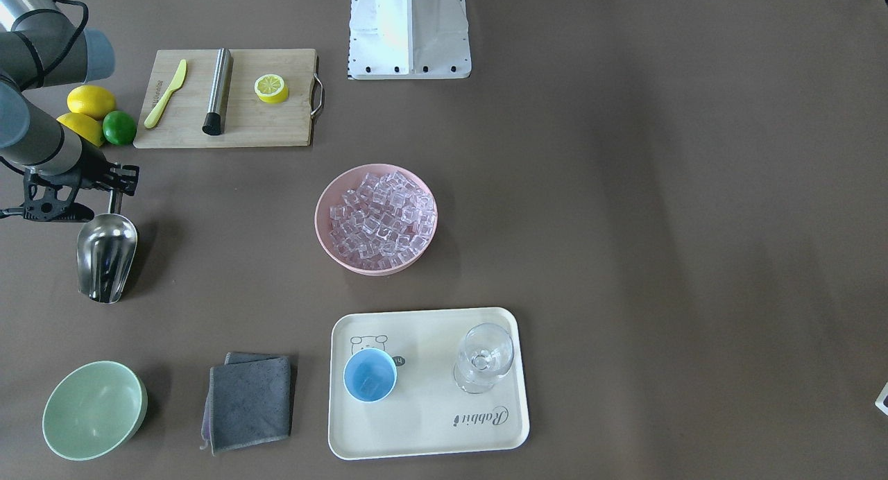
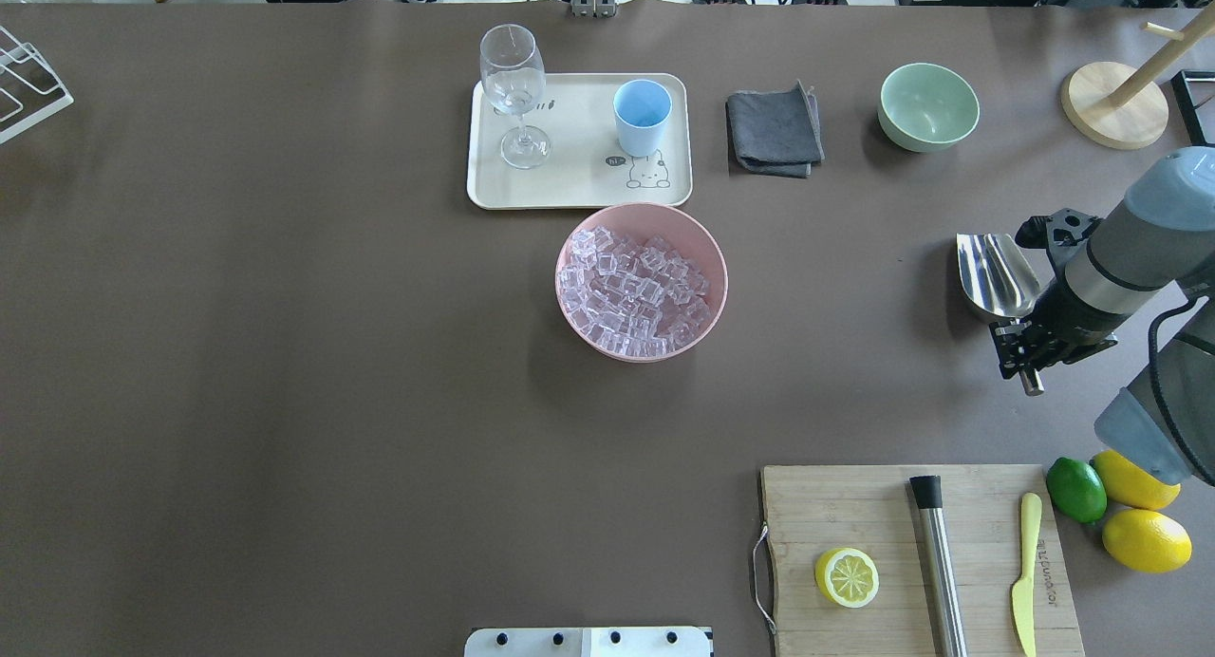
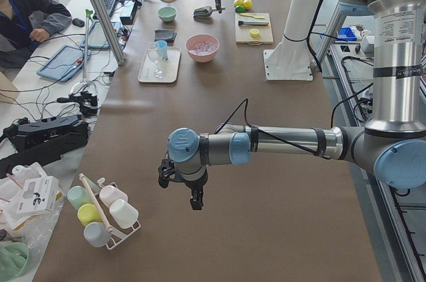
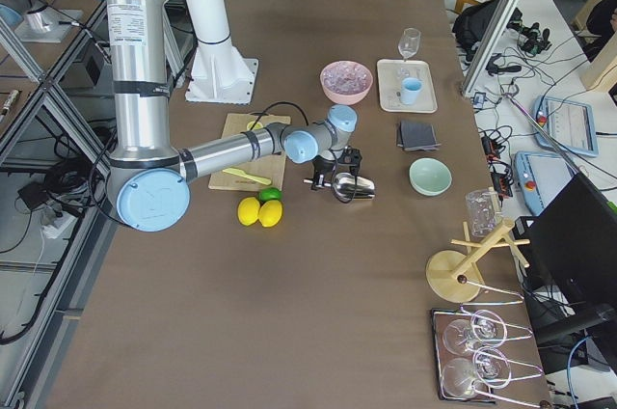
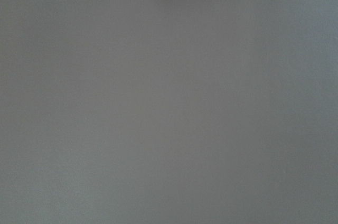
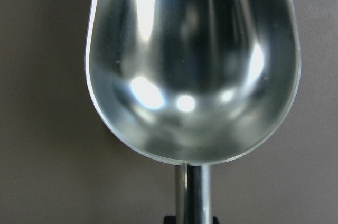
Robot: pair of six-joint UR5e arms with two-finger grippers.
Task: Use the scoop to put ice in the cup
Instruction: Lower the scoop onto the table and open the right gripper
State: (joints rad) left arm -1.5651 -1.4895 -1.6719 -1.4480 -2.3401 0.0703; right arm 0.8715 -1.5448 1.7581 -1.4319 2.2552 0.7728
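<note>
The ice [image 1: 381, 216] fills a pink bowl [image 1: 326, 241] at mid-table; it also shows in the overhead view [image 2: 636, 291]. The light-blue cup [image 1: 370, 374] stands on a cream tray [image 1: 430, 424], also seen from overhead [image 2: 642, 116]. My right gripper [image 1: 114, 185] is shut on the thin handle of the steel scoop [image 1: 106, 256], far to the bowl's side [image 2: 995, 275]. The right wrist view shows the scoop [image 6: 193, 65] empty. My left gripper [image 3: 183, 185] shows only in the left side view, far from everything; I cannot tell its state.
A clear stemmed glass [image 1: 484, 358] shares the tray. A grey cloth [image 1: 250, 400] and pale green bowl [image 1: 94, 410] lie beside it. A cutting board [image 1: 277, 126] holds a steel rod [image 1: 218, 91], lemon half [image 1: 271, 88] and yellow knife [image 1: 165, 93]. Lemons [image 1: 90, 102] and a lime [image 1: 119, 127] sit by my right arm.
</note>
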